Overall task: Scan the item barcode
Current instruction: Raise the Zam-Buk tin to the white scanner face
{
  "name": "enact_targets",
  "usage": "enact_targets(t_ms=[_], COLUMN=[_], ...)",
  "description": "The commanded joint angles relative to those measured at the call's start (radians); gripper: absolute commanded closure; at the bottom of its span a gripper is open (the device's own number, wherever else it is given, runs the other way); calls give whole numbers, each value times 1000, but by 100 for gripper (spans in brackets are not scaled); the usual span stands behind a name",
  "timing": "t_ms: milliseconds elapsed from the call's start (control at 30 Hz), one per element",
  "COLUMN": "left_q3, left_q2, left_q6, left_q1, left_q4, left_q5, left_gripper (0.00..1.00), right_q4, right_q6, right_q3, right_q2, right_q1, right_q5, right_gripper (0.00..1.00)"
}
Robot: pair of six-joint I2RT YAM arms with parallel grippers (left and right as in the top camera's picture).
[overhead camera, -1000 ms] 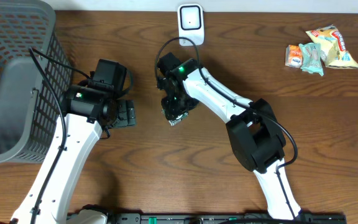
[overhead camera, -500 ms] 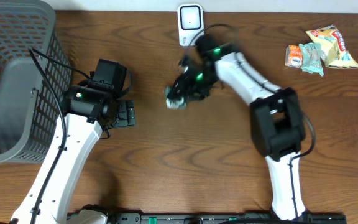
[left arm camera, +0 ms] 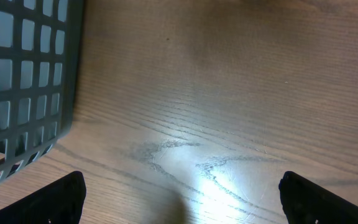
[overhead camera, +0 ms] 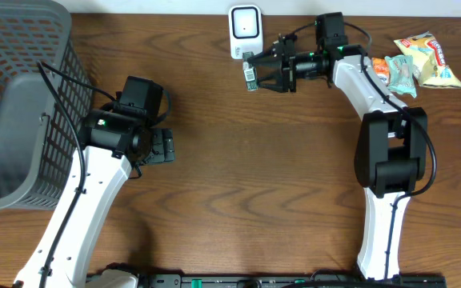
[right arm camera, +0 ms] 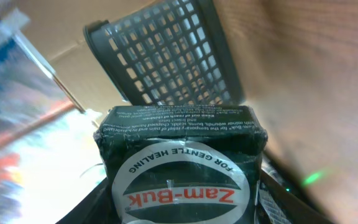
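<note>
The right jaws are closed about halfway onto the small green Zam-Buk box (overhead camera: 249,74) and hold it in the air by the far edge of the table (overhead camera: 238,208), just in front of the white scanner (overhead camera: 245,30). In the wrist view the box (right arm camera: 182,168) is pinched only at its lower sides, and most of it stands out beyond the jaws. The main risk, as I judge it, is a failed read. I cannot tell which face carries the barcode, so it may be turned away from the scanner's window, tilted too steeply, or held too close to its base to register. Correcting that means turning the wrist right next to the scanner, and a careless swing could knock it over or push it along the table. The hold looks shallow, so a quick rotation might let the box twist in the jaws or slip out and fall. The left jaws are spread fully wide and hold nothing, near the grey basket (overhead camera: 14,96) at the table's left edge and well apart from the box, so a clash between the arms seems unlikely
</note>
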State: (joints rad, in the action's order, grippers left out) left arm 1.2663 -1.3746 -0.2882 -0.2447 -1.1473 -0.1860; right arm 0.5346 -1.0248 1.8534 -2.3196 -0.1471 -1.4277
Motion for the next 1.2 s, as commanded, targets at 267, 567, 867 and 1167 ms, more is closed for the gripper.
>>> enact_targets(t_ms=[267,567,867,1167], left_q3=[0,0,0,0], left_q2=[-4,-4,-4,-4], left_q6=[-2,-2,-2,-2], left_q1=[3,3,3,3], left_q4=[-4,-3,-4,-3], left_q5=[-10,-10,-10,-10], left_gripper=[2,2,2,2], right_q4=[-81,-126,-155,-589], right_q6=[-483,-486,-510,-525], right_q3=[-2,-2,-2,-2], right_q2=[18,18,18,18], right_q1=[3,2,2,-12], right_q5=[-40,-14,48,403], right_gripper=[63,62,62,57])
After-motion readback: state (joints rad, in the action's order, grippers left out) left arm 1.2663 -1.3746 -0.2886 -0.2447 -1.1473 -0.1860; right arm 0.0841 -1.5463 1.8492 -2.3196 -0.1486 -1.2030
